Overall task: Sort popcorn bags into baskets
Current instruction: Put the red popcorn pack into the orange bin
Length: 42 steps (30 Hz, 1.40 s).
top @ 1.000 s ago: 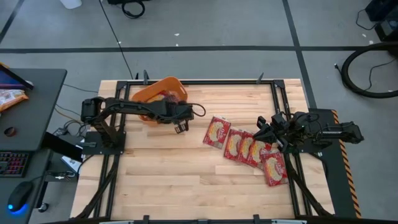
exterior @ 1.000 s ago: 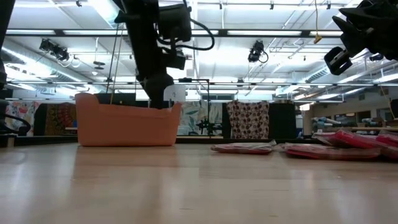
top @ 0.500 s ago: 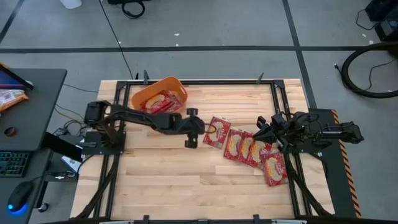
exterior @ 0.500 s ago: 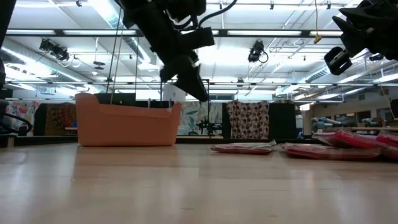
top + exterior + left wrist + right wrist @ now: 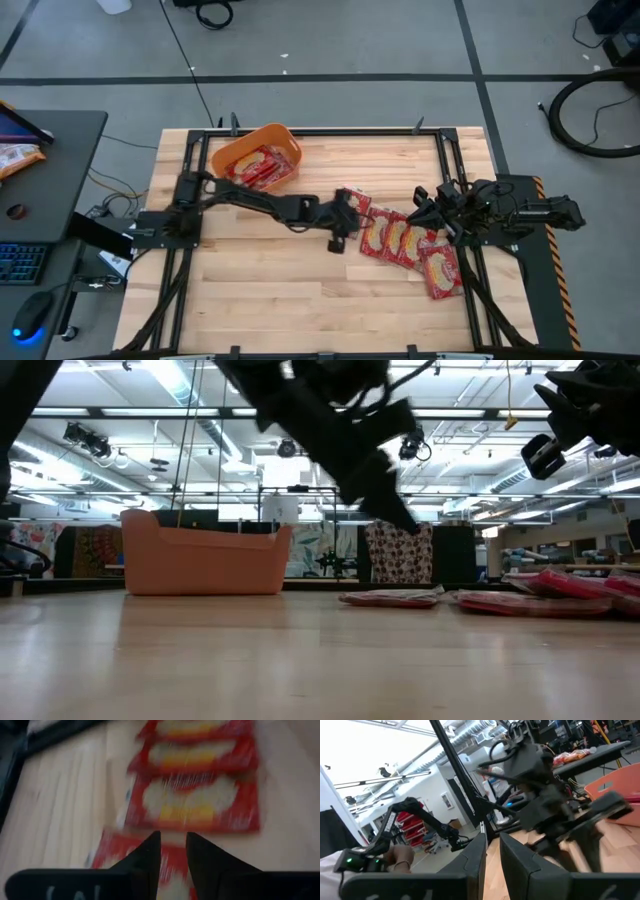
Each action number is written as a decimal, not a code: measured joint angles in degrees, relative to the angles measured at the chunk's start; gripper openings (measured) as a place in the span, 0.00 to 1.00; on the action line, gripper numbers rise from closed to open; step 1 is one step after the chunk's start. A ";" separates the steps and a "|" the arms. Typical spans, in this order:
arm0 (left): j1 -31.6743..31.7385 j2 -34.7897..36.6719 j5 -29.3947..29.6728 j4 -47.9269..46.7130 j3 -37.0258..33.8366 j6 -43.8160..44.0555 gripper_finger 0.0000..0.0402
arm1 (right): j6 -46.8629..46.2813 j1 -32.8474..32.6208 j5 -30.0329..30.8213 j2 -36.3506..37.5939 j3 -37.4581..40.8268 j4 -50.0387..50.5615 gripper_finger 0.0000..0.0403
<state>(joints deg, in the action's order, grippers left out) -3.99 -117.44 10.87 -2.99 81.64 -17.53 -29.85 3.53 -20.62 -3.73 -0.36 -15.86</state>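
Observation:
Several red popcorn bags (image 5: 400,240) lie in an overlapping row on the table's right half, and they show low in the low view (image 5: 392,598). The orange basket (image 5: 228,150) (image 5: 205,560) stands at the far left with red bags (image 5: 255,168) inside. My left gripper (image 5: 352,213) (image 5: 403,526) (image 5: 173,845) hovers over the row's leftmost bag (image 5: 125,855), fingers a narrow gap apart, touching nothing. My right gripper (image 5: 420,203) (image 5: 545,455) (image 5: 492,845) waits raised above the row's right end, slightly open.
Black frame rails (image 5: 445,160) run along the table's far, left and right sides. A desk with a paler orange-and-white packet (image 5: 18,158) stands off the left edge. Bare wood (image 5: 280,290) fills the table's near half.
My left gripper has swung from beside the basket toward the table's right, its arm stretching out, and has come down slightly over the leftmost bag of the row. The bags on the table have stayed where they were.

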 joint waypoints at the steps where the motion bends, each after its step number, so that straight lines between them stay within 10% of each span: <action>1: -0.32 -0.94 -0.17 -0.09 1.51 -1.25 0.23 | 0.00 0.00 0.00 0.00 0.00 0.04 0.15; 11: -2.61 -10.69 -0.20 2.29 13.35 -10.42 0.26 | 0.00 0.00 0.00 -0.02 0.00 -0.06 0.15; 21: -3.78 -12.94 -0.26 4.40 12.86 -41.52 0.28 | 0.00 -0.02 -0.02 -0.02 0.00 -0.19 0.15; 27: -5.04 -11.23 9.19 -1.36 12.84 -32.04 0.27 | 0.00 0.00 -0.02 -0.02 0.00 -0.41 0.15; 33: -5.46 -5.96 -0.58 -5.79 11.75 -24.64 0.17 | 0.00 0.00 -0.02 -0.02 0.00 -0.67 0.15; 42: -8.25 2.58 4.00 0.78 -0.30 -20.71 0.05 | 0.02 -0.02 0.00 -0.02 0.00 -0.92 0.15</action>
<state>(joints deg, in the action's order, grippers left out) -12.24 -114.86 14.87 -2.21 81.34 -38.24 -29.82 3.51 -20.62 -3.75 -0.36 -16.77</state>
